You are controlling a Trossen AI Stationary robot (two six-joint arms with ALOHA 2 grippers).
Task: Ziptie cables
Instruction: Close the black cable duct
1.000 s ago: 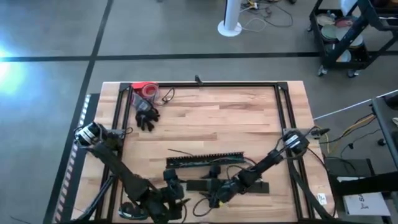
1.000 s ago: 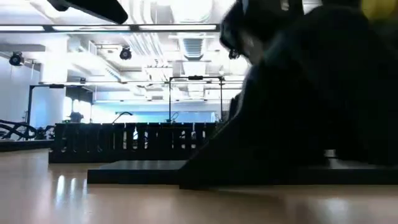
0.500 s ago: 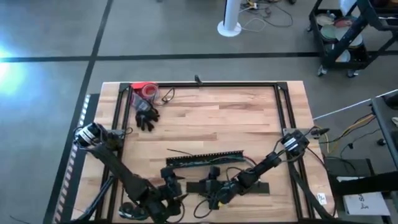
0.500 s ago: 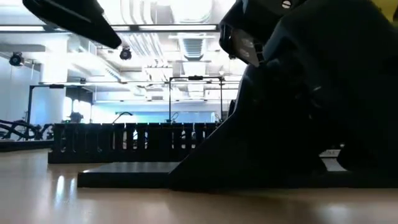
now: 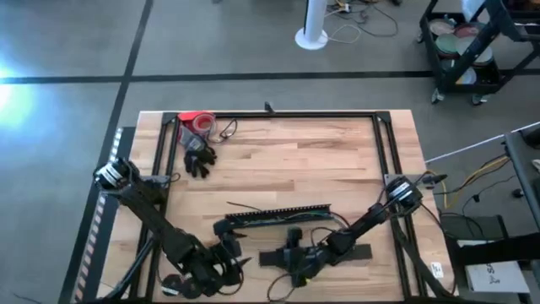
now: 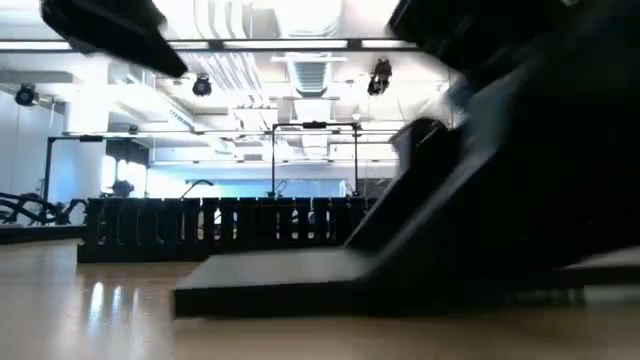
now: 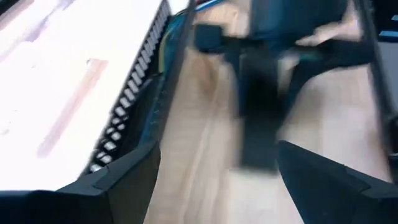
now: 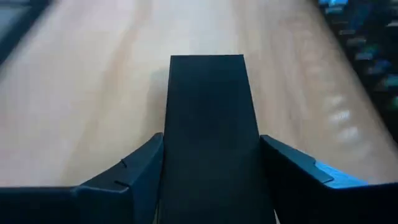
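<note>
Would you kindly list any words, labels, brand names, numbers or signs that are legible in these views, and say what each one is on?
No text can be read in any view.
White paper or label at the high view's lower right corner: dark marks, too small to read.
Red roll at the table's far left corner: no legible print.
Black slotted bar, flat black strip and cables: no markings visible.
</note>
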